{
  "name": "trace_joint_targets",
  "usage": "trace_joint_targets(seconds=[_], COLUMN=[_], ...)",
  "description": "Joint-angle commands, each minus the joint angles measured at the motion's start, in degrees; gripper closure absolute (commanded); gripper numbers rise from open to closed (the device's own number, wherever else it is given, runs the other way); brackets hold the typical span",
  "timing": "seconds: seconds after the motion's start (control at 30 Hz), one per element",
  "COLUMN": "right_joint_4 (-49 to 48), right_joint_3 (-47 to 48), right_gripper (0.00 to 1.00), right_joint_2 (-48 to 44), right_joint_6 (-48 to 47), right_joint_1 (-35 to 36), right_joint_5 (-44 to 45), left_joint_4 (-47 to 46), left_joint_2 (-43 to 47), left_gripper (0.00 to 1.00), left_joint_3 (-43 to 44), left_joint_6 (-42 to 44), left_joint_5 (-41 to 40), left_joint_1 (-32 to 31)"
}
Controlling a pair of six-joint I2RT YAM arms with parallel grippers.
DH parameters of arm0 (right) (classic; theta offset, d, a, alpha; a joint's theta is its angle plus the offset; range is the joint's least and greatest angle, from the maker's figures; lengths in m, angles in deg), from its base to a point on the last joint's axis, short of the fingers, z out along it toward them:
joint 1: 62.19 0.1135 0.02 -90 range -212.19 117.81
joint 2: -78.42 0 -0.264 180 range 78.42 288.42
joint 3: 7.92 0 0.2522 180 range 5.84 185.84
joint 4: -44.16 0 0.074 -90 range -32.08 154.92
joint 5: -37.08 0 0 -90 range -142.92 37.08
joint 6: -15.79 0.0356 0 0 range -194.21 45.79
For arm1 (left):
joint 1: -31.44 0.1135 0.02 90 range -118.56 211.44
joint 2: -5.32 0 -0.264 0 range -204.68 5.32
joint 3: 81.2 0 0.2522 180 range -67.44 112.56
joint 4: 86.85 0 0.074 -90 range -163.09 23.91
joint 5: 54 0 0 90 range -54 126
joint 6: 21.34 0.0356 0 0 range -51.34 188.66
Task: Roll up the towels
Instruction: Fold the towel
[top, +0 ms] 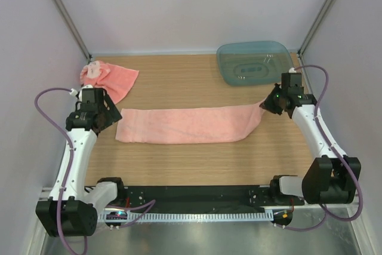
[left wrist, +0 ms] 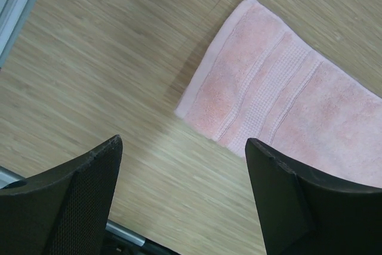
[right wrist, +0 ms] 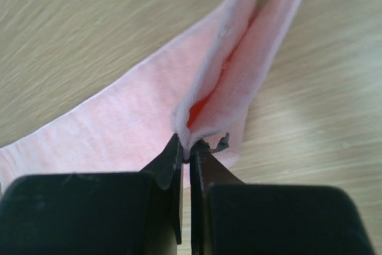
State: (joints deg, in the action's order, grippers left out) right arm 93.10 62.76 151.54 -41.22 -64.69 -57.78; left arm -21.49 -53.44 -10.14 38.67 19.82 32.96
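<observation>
**Top external view: long towel stretched flat, one end free, one end pinched**

At the back left, a second towel (top: 107, 79) is seen crumpled. Just in front of it the left jaws are spread wide and empty. The flat left end of the long folded towel (top: 188, 125) is laid on the bench (top: 179, 162) just ahead of them. At its right end, the very edge is clenched in the right jaws and lifted off the wood. So thin a pinch could be lost. With the left end unheld, the whole strip could be dragged rather than rolled. Smooth wood-grain laminate is enclosed by pale lilac walls, and a translucent blue-green tub (top: 253, 62) is set at the back right.
</observation>
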Motion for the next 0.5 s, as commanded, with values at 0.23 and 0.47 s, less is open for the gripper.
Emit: trace_joint_targets(seconds=[0.23,0.47], right_joint_4=[-1.42,-4.42], right_joint_3=[17.58,27.26], right_gripper=[0.99,0.99], right_joint_2=[6.14,15.54], right_joint_6=[-0.03,-1.44], right_joint_1=[22.79,34.30], right_joint_5=[6.27,1.26], left_joint_4=[-2.64,-2.37], left_joint_2=[1.19,1.19], left_gripper=[0.16,0.16], left_joint_3=[1.06,0.62], left_joint_6=[1.44,0.82], left_joint_5=[-1.22,-0.25], left_joint_1=[0.33,0.41])
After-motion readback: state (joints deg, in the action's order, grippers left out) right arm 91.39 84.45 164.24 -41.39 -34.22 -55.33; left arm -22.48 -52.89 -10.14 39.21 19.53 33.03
